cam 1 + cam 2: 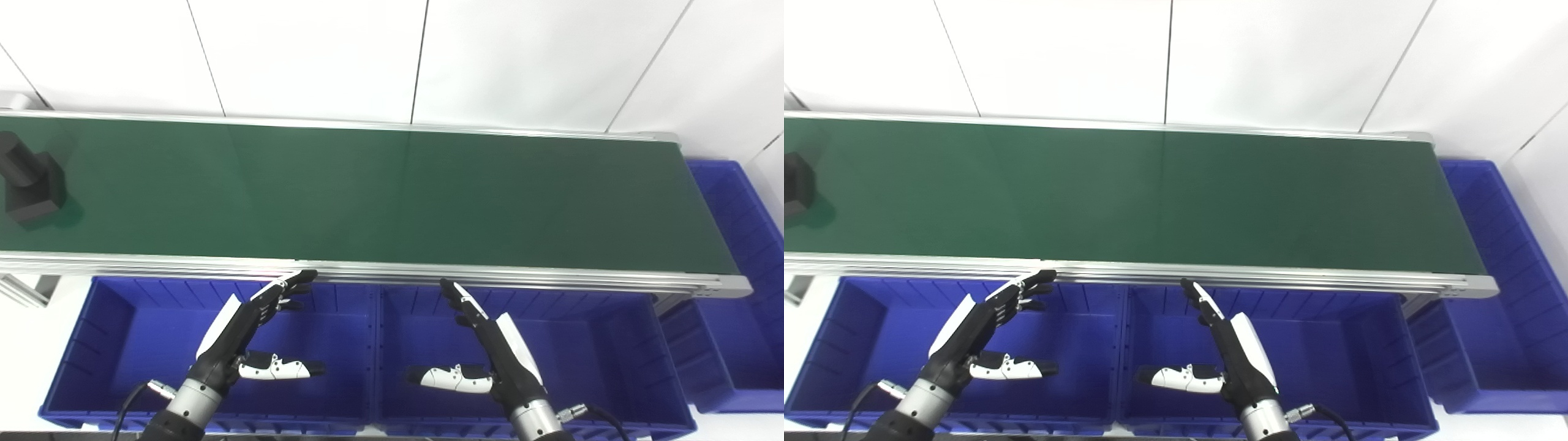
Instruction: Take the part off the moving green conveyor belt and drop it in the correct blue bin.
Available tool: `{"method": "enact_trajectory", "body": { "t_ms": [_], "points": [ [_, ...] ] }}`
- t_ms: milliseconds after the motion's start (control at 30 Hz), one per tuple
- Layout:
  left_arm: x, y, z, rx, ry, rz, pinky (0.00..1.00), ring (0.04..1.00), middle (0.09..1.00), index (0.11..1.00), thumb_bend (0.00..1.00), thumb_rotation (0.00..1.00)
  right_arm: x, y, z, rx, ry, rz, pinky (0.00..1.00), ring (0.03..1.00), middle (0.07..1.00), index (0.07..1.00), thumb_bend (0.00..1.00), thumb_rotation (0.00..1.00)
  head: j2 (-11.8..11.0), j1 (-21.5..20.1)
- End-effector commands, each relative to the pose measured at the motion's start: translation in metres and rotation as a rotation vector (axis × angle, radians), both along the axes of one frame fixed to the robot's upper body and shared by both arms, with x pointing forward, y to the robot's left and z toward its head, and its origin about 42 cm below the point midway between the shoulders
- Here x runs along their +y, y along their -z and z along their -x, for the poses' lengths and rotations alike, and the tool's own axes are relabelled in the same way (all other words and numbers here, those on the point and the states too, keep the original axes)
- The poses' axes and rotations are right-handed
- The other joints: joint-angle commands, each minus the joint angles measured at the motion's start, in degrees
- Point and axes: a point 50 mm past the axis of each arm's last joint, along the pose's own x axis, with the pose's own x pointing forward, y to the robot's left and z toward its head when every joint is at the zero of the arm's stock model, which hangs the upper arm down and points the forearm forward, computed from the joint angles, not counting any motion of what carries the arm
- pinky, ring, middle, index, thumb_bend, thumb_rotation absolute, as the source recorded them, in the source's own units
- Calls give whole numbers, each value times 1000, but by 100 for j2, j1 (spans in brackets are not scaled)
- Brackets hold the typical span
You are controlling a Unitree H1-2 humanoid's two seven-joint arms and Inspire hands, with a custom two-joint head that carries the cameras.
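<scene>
Part: dark blocky part (27,180) rides the green conveyor belt (392,196) far left, unpicked.
Hands: your left hand (245,334) and right hand (490,346) hover spread, empty, above the blue plastic bins (600,367).
Left: everything.

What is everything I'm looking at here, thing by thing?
Conveyor belt: one, green with a silver frame, running left to right across the middle.
Part: one, black, blocky with a round stub, on the belt's far left end.
Bins: three, blue; left bin and middle bin side by side below the belt's near edge, end bin past the belt's right end.
Wall: white panels behind the belt.
Left hand: black and white, open, over the left bin.
Right hand: black and white, open, over the middle bin.
</scene>
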Motion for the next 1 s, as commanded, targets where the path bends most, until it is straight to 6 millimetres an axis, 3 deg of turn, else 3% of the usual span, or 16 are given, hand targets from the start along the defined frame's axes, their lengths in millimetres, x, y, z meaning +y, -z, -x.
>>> {"method": "enact_trajectory", "body": {
  "t_ms": [0,767,967],
  "points": [
    [1,-11,-5,-54,5,11,757,846,884,853,832,201,2,-11,-4,-47,-5,-7,866,925,927,947,883,406,3,11],
    [1,-8,-5,-58,6,0,753,844,883,856,832,221,2,-8,-4,-47,5,-11,855,915,919,940,868,380,-45,30],
    [1,-8,-5,-61,7,15,757,849,885,855,828,189,2,-8,-3,-47,6,-12,863,920,921,940,874,392,-50,25]
  ]
}}
